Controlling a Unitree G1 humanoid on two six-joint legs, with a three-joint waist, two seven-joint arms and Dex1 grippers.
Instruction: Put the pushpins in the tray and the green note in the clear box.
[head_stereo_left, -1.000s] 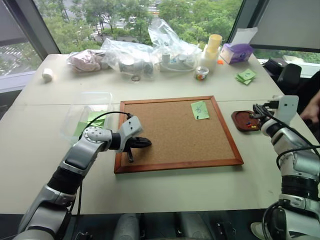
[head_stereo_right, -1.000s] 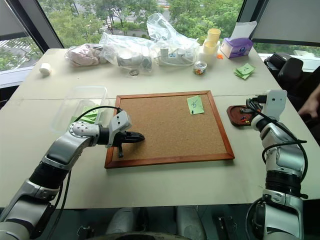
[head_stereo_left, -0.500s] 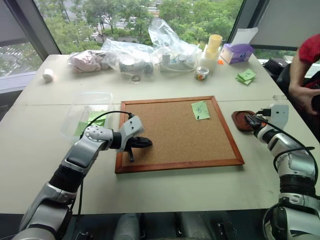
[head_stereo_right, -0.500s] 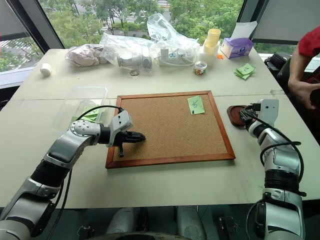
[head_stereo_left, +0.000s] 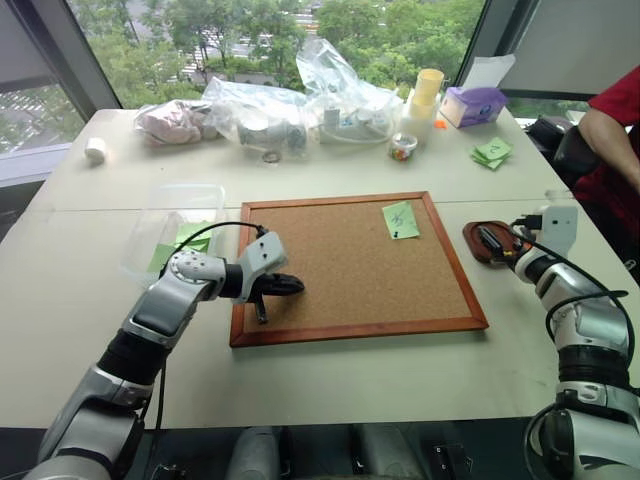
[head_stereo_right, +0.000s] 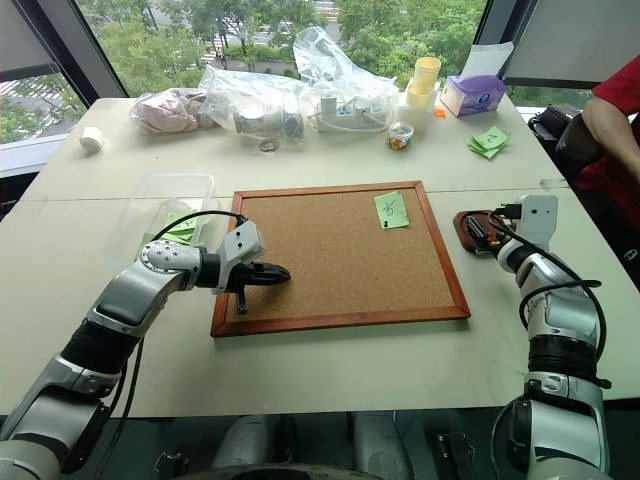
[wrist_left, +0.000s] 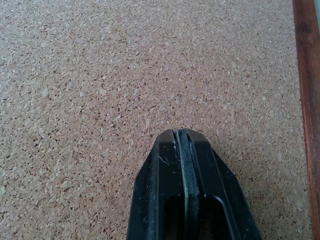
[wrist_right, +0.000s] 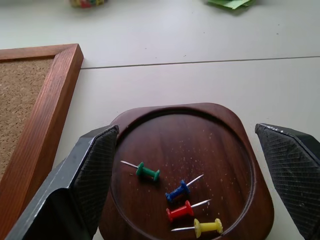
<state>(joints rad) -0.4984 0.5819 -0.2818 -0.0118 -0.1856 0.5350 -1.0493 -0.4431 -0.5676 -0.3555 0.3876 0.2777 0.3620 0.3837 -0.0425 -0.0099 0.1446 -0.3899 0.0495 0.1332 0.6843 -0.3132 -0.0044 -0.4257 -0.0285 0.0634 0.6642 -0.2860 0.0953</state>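
4 pushpins (wrist_right: 172, 197) were seen lying in the tray (wrist_right: 250, 165), right of the cork board (head_stereo_left: 340, 270), beneath the wide-open right claw (wrist_right: 195, 175). The green note (head_stereo_left: 399, 220) remained pinned at the board's far right corner, seemingly undelivered to the clear box (head_stereo_left: 165, 235) left of the board; the left claw (wrist_left: 182, 150) hung closed, empty.

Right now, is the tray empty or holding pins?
Holding pins: four lie loose in the tray, green, blue, red and yellow.

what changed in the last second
The right hand opened over the tray; its fingers now stand wide apart, with four pushpins lying in the dish. A person's arm was still at the right. The left hand stayed shut over the cork board, and the green note is still pinned there.
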